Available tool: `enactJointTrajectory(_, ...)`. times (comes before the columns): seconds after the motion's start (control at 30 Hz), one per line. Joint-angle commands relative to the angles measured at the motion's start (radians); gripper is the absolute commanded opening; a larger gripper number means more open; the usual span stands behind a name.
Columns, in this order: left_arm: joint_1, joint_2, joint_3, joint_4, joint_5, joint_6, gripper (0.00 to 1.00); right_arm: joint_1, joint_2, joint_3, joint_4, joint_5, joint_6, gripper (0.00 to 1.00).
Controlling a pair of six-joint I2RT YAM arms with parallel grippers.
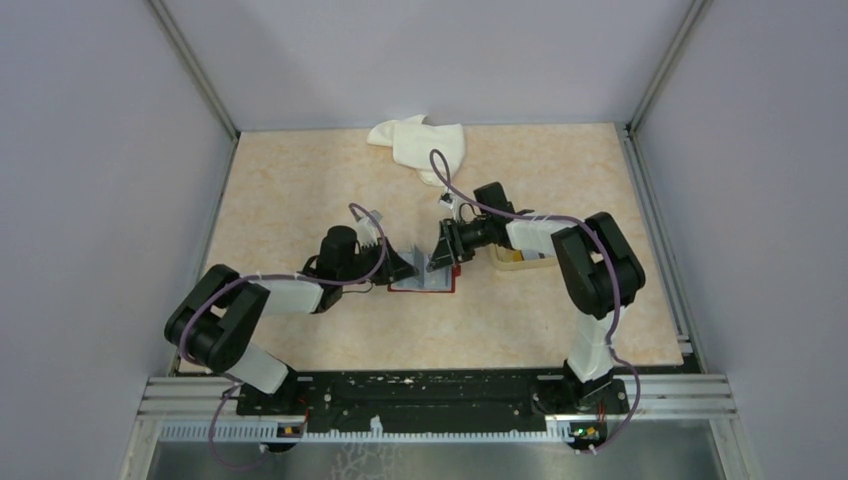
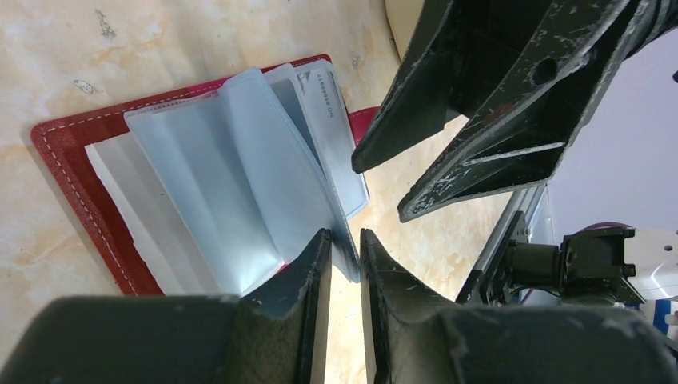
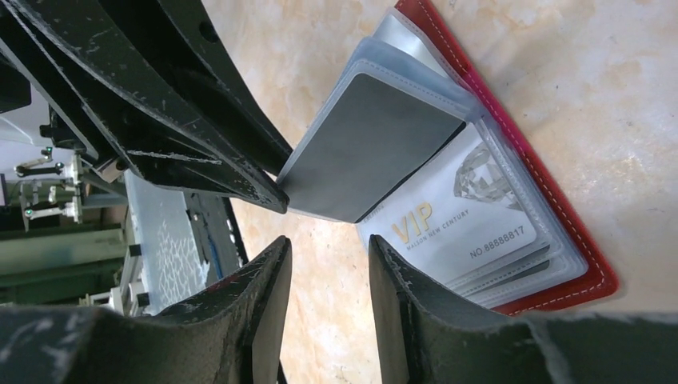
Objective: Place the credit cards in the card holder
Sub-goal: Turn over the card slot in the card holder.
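Left jaws are slightly open around a holder (image 2: pixel 60 160) sleeve (image 2: pixel 240 184); right jaws are hovering apart, facing them.

A mottled beige table (image 1: pixel 300 200) carries three things: a red card holder (image 1: pixel 425 287) lying open near the middle, its clear sleeves fanned upward; a beige tray (image 1: pixel 515 260) near the holder's right side; and a crumpled white cloth (image 1: pixel 420 145) at the far edge.
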Motion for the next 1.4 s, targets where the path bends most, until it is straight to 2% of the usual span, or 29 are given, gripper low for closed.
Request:
enactJointTrajectory(0.0,0.007,0.031,-0.012,0.080,0.026,-0.006,0.24,-0.004,0.019,0.005,0.061,-0.023,0.032,0.42)
enactJointTrajectory(0.27,0.011,0.064,-0.011,0.153,0.109,-0.016,0.31,-0.004,0.022,0.012,0.061,-0.040,0.034,0.49)
enactJointTrajectory(0.5,0.012,0.094,-0.011,0.173,0.143,-0.022,0.32,-0.012,0.021,0.002,0.116,-0.054,0.116,0.61)
enactJointTrajectory(0.7,0.013,0.114,-0.007,0.180,0.163,-0.023,0.31,-0.035,0.029,0.005,0.147,-0.046,0.213,0.64)
enactJointTrajectory(1.03,0.014,0.137,0.010,0.179,0.178,-0.028,0.31,-0.041,0.085,0.077,0.119,-0.009,0.237,0.64)
enactJointTrajectory(1.37,0.013,0.166,0.023,0.206,0.193,-0.045,0.30,-0.040,0.106,0.099,0.175,-0.002,0.303,0.64)
